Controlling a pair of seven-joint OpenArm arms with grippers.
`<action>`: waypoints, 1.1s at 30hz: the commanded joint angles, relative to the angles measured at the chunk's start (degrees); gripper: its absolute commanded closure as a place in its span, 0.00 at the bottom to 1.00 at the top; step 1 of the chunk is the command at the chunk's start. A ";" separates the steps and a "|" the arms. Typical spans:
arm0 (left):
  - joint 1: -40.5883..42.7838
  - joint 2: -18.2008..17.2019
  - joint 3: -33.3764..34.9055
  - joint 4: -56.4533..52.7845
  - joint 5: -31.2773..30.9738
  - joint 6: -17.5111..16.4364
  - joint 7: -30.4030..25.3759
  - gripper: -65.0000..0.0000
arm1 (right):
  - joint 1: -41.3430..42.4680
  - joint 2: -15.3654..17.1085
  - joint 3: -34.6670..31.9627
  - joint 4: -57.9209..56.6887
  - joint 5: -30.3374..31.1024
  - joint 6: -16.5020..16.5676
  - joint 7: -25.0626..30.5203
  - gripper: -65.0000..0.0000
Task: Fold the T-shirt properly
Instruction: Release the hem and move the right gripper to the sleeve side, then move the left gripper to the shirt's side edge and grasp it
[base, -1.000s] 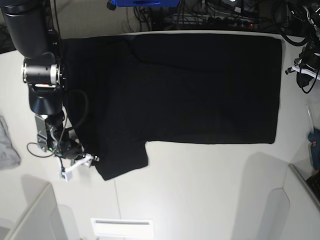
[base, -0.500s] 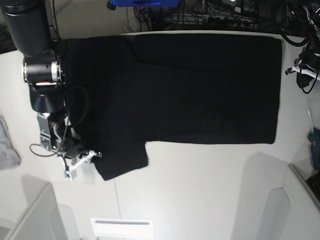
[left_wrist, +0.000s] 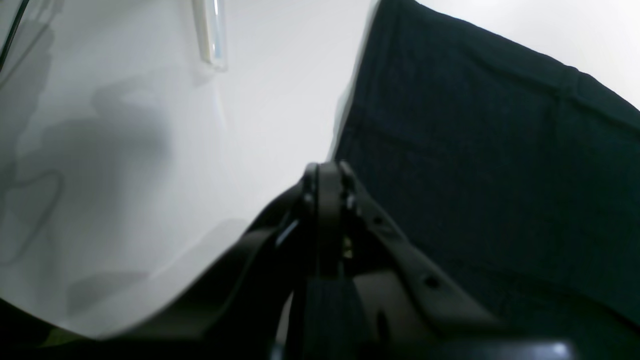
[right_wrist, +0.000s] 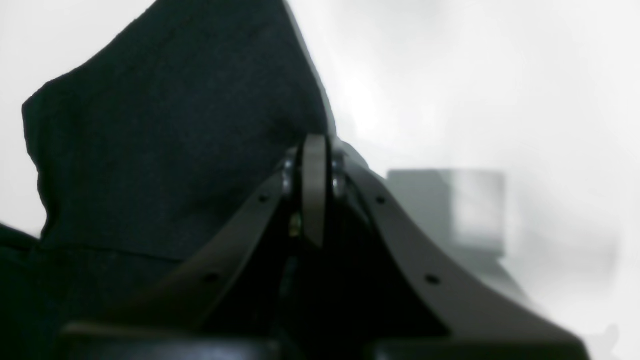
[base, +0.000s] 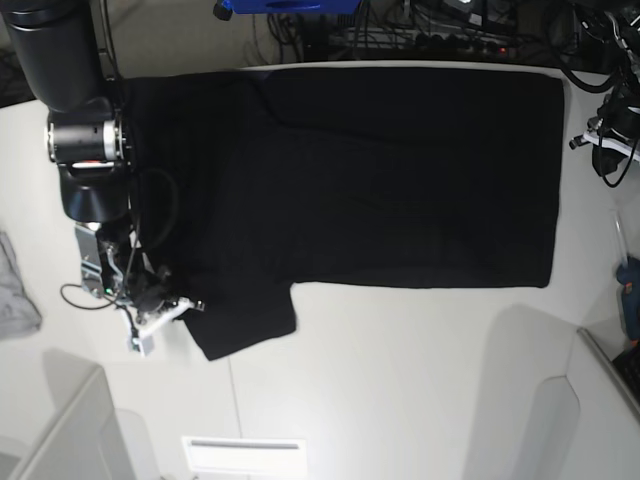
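Item: T-shirt (base: 400, 175), black, short-sleeved, plain side up; no print shows. Spread flat across the white table (base: 400, 400), body running toward the right of the base view, 1 sleeve (base: 245, 320) pointing toward the near edge at lower left.

Handling, as judged: soft, limp and light cloth; it should drape and sag from any single pinch, slide readily over the smooth tabletop, and crease where bunched. Not fragile. A grip at an edge or corner, taking the hem or sleeve cuff through both layers, looks safest; a mid-panel pinch would likely lift only 1 layer.

Right gripper (right_wrist: 314, 150): jaws drawn together at the outer edge of the sleeve; the wrist view shows cloth meeting the fingertips, so a pinch on the sleeve edge seems likely, though how much fabric is caught cannot be told.

Left gripper (left_wrist: 325, 175): jaws closed, empty, hovering beside the hem end of the shirt.

Also present: small grey cloth (base: 15, 290), at the table's left margin, well apart.
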 joint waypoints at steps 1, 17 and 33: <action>0.00 -1.32 -0.39 0.76 -0.57 0.15 -1.01 1.00 | 0.89 0.22 0.11 0.14 -0.57 -0.03 -2.16 1.00; -15.29 -12.31 5.33 -21.83 -0.48 0.15 -1.18 0.24 | -0.60 0.22 0.28 7.44 -0.30 -0.21 -4.27 1.00; -37.89 -10.46 17.54 -40.73 19.13 -0.20 -2.77 0.22 | -0.34 0.30 0.28 7.44 -0.30 -0.21 -4.18 1.00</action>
